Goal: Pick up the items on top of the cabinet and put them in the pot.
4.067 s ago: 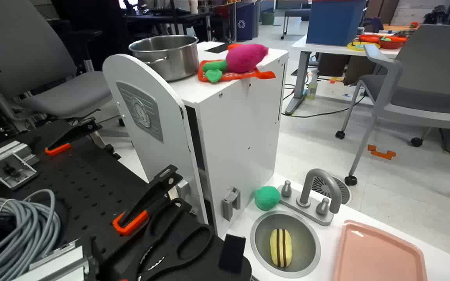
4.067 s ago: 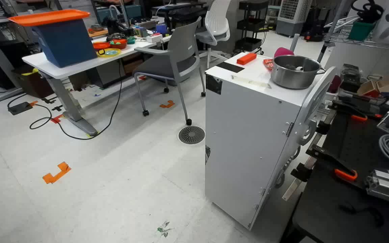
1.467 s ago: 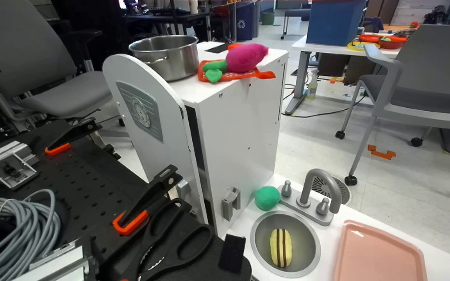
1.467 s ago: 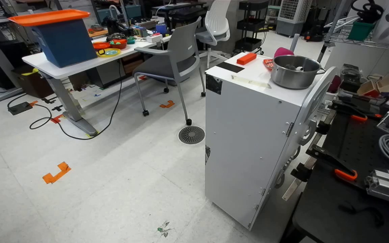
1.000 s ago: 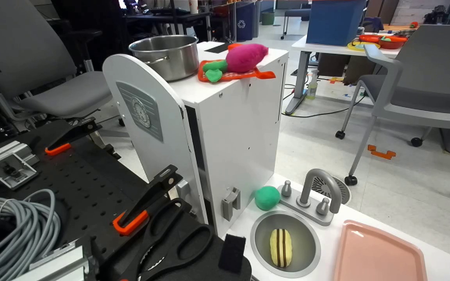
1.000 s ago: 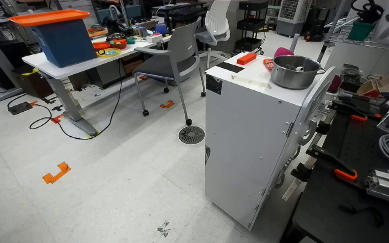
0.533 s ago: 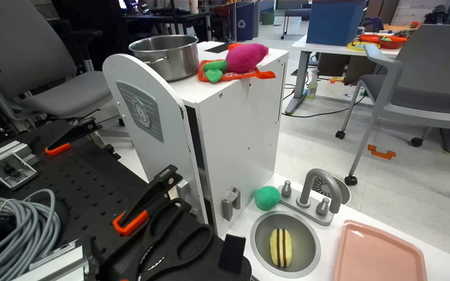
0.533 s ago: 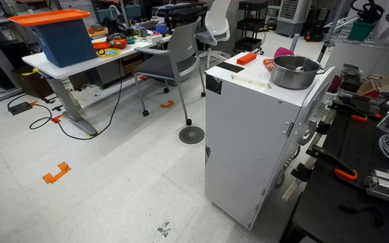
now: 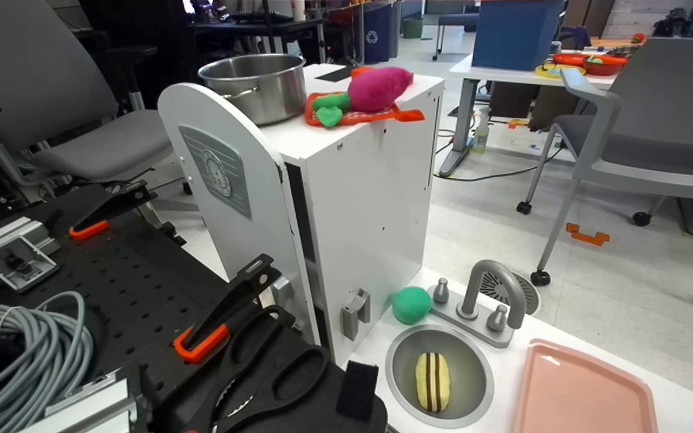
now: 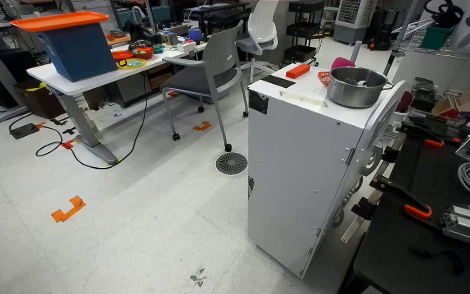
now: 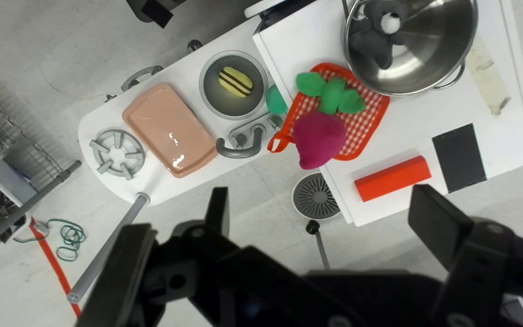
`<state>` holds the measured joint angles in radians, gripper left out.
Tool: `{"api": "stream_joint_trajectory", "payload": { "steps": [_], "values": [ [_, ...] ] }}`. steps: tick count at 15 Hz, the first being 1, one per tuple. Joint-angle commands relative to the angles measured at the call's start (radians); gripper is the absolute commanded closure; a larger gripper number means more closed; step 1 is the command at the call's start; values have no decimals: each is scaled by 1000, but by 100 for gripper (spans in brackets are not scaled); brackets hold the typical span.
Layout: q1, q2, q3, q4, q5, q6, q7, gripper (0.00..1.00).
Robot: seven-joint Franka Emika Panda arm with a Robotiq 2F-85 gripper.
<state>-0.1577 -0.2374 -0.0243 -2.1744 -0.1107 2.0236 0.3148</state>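
A white cabinet (image 9: 370, 198) (image 10: 296, 163) bears a steel pot (image 9: 280, 93) (image 10: 353, 93) (image 11: 429, 59) with a grey plush bear (image 11: 375, 36) (image 10: 354, 81) inside. Beside the pot lies a magenta plush vegetable with green leaves (image 11: 320, 136) (image 9: 379, 90) (image 10: 343, 62), on a red checkered pot holder (image 11: 370, 111) (image 9: 403, 115) (image 10: 323, 77). A red-orange block (image 11: 393, 178) (image 10: 298, 70) lies near the cabinet top's edge. My gripper (image 11: 319, 197) is open and empty in the wrist view, its fingers over floor and cabinet edge. Neither exterior view shows it.
Below the cabinet top is a white counter with a sink (image 9: 483, 388), a faucet (image 9: 512, 294), a yellow striped toy (image 9: 432, 382), a green ball (image 9: 411, 305) and a pink tray (image 9: 587, 385). A grey pole (image 11: 111, 240) rises at the counter's end. The rounded cabinet door (image 9: 244, 174) stands beside the pot.
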Motion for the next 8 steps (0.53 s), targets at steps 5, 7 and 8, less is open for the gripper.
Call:
{"api": "stream_joint_trajectory", "payload": {
  "steps": [5, 7, 8],
  "values": [
    [1, 163, -34, 118, -31, 45, 144, 0],
    [4, 192, -42, 129, -33, 87, 178, 0],
    [7, 206, -45, 133, -39, 108, 193, 0]
  ]
}}
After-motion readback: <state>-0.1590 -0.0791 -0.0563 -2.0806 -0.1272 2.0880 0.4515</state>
